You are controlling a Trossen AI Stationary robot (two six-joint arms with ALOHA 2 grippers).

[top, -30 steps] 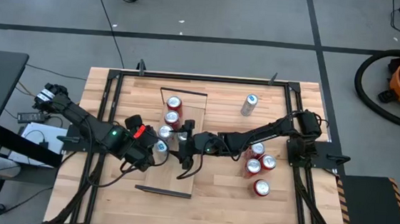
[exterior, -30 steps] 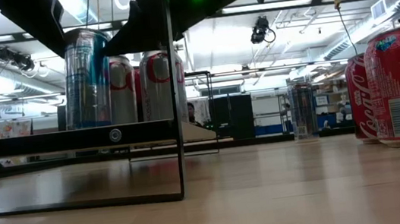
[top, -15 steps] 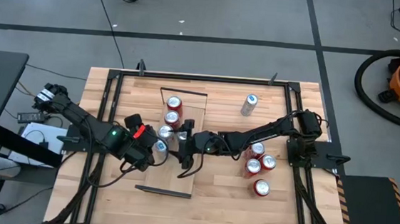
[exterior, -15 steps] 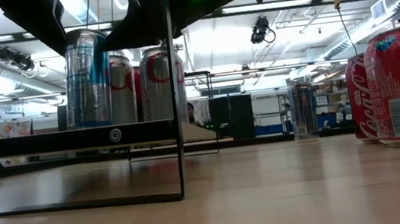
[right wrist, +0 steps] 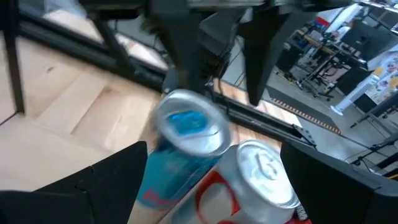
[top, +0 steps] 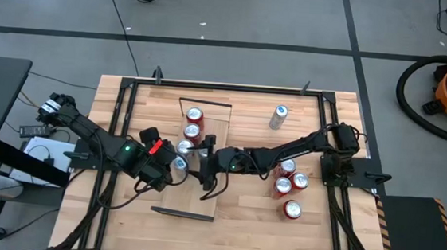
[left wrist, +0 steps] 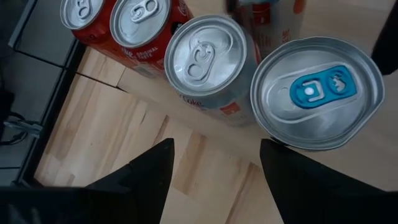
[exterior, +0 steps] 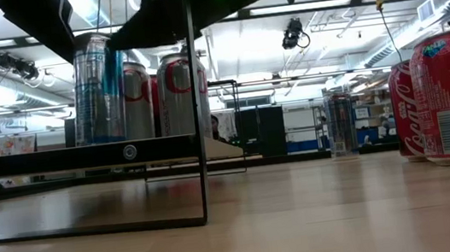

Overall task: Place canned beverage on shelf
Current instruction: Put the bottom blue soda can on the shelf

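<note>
On the shelf (top: pixel 197 159), a blue-tabbed can (left wrist: pixel 317 93) stands at the end of the can row, both grippers beside it.

Left gripper (left wrist: pixel 214 158) fingers partly open, empty, near the silver can (left wrist: pixel 208 65); right gripper (right wrist: pixel 214 168) spread wide. From above, the blue-tabbed can is visible between the arms; low view crops the grippers.

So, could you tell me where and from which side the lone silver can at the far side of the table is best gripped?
Grip the silver can around the middle of its round side wall, coming in level from the right arm's side. It seems to stand upright with bare table all round it, so the fingers can close across its width.
</note>
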